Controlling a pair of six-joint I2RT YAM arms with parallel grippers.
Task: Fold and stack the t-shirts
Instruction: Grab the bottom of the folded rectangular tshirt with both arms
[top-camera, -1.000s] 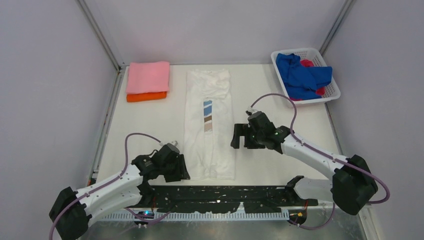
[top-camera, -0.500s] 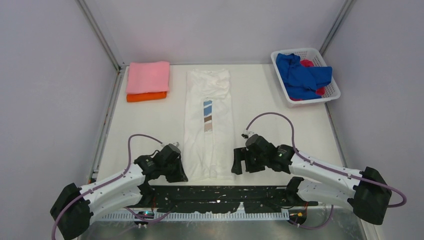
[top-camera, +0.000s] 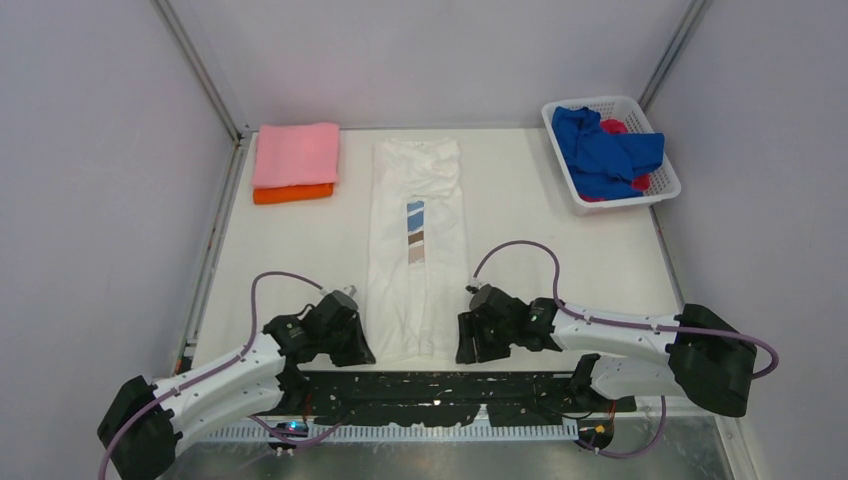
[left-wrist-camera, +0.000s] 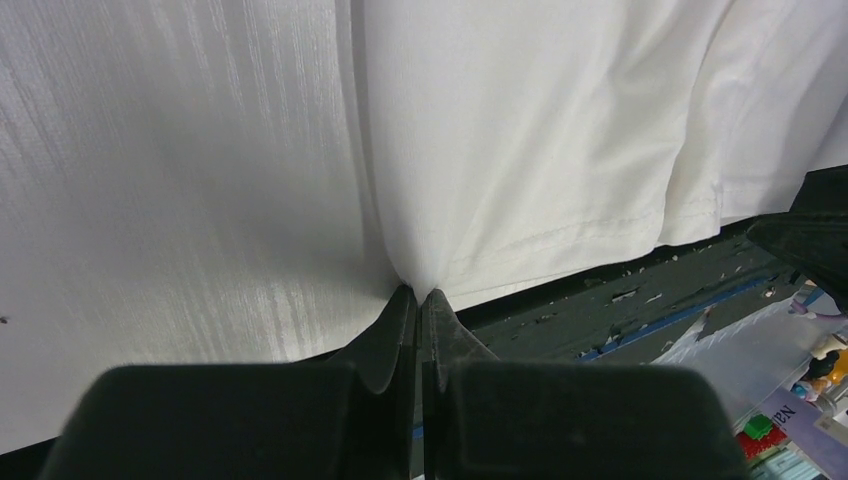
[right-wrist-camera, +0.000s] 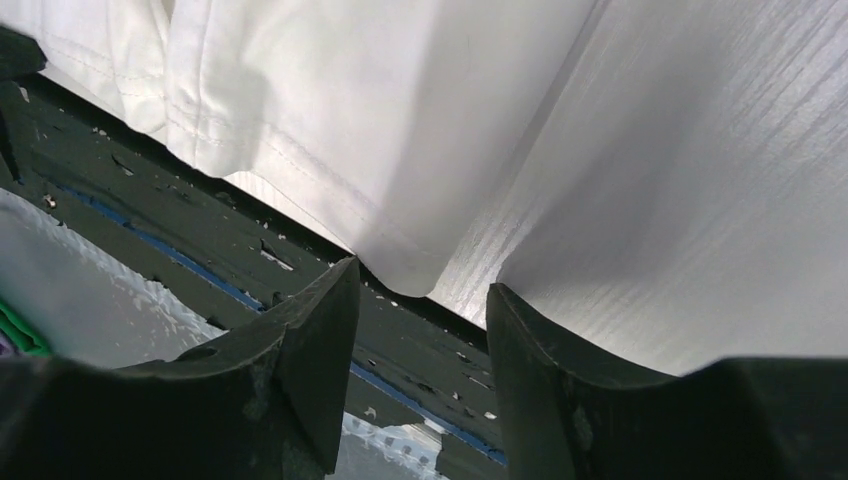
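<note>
A white t-shirt (top-camera: 418, 250) lies flat on the pale bench (top-camera: 290, 260). It is folded into a long narrow strip running from the far side to the near edge, with its blue and brown brush-stroke print facing up. The left arm (top-camera: 230, 370) and the right arm (top-camera: 620, 335) both reach low and inward from their bases, with their wrists at the shirt's near hem. The left fingers (left-wrist-camera: 408, 318) are pressed together on the hem's left corner, pinching a small pucker of cloth. The right fingers (right-wrist-camera: 330, 310) stand apart, framing the hem's right corner (no contact with the cloth can be seen). At the far left, a folded pink t-shirt (top-camera: 296, 154) sits squarely on a folded orange t-shirt (top-camera: 292, 193). At the far right, a white lattice basket (top-camera: 668, 170) holds a crumpled blue t-shirt (top-camera: 605, 150) over a red t-shirt (top-camera: 617, 126). The only writing is on a small label (left-wrist-camera: 785, 412) at the lower right of the left wrist view. It reads roughly "Na", and the rest is too small to make out.
</note>
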